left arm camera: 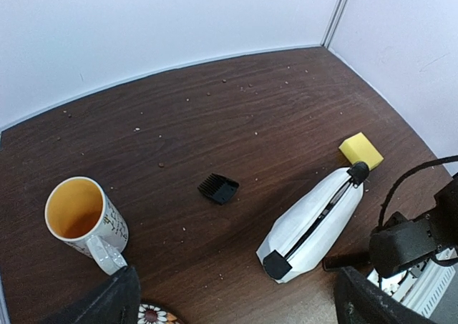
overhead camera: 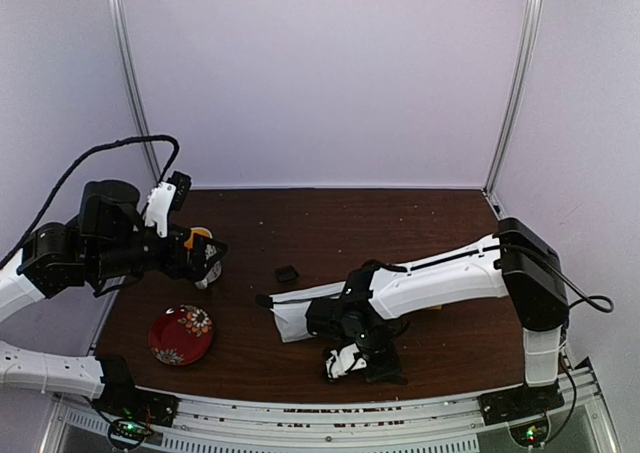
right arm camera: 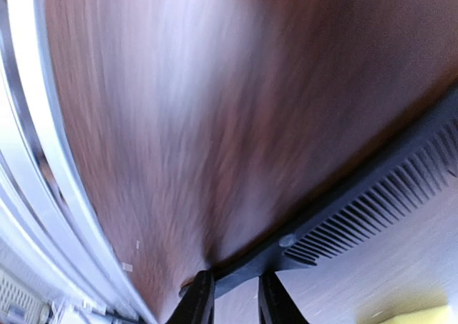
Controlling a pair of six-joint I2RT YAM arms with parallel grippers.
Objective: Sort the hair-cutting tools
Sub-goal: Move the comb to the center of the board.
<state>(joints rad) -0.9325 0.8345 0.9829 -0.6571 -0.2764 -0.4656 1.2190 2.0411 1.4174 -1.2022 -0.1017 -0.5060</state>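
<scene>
In the right wrist view a slim black comb [right arm camera: 336, 224] runs up to the right just above the brown table, its plain end between my right gripper's [right arm camera: 235, 299] fingers [right arm camera: 200, 301], which are shut on it. From above, that gripper [overhead camera: 370, 365] is low near the table's front edge, beside the white pouch [overhead camera: 298, 315]. A small black square toothed piece [left arm camera: 218, 188] lies alone mid-table. My left gripper [left arm camera: 236, 313] hangs wide open and empty high over the left side. Scissors and trimmer are not visible.
An orange-lined mug [left arm camera: 79, 213] stands at the left under my left gripper, a red flowered plate [overhead camera: 181, 334] in front of it. A yellow sponge block [left arm camera: 361, 151] lies at the pouch's far end. The metal rail [right arm camera: 43, 195] borders the front edge.
</scene>
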